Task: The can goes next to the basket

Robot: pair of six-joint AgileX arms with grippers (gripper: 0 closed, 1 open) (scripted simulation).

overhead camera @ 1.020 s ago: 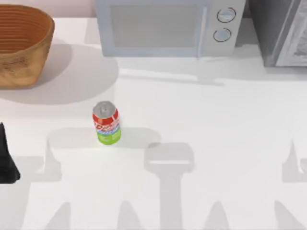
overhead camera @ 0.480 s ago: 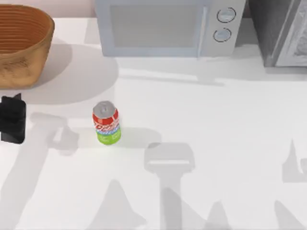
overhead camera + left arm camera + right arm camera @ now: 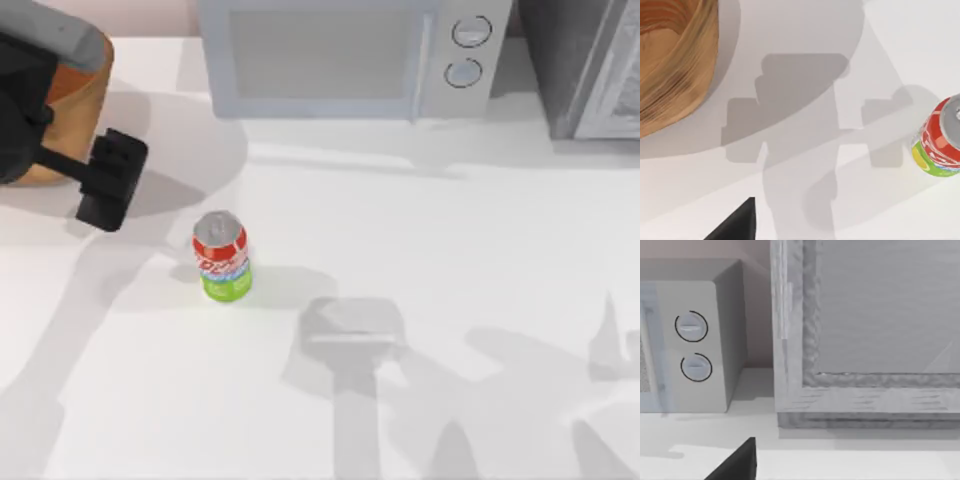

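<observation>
While the can (image 3: 222, 257) stands apart, the left claw (image 3: 110, 180) hovers near it; its opening cannot be told.

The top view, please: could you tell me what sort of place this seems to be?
Probably a kitchen counter in a rendered scene: a microwave with two dials stands at the back of the white table, with a wicker basket and a drink can nearby.
</observation>
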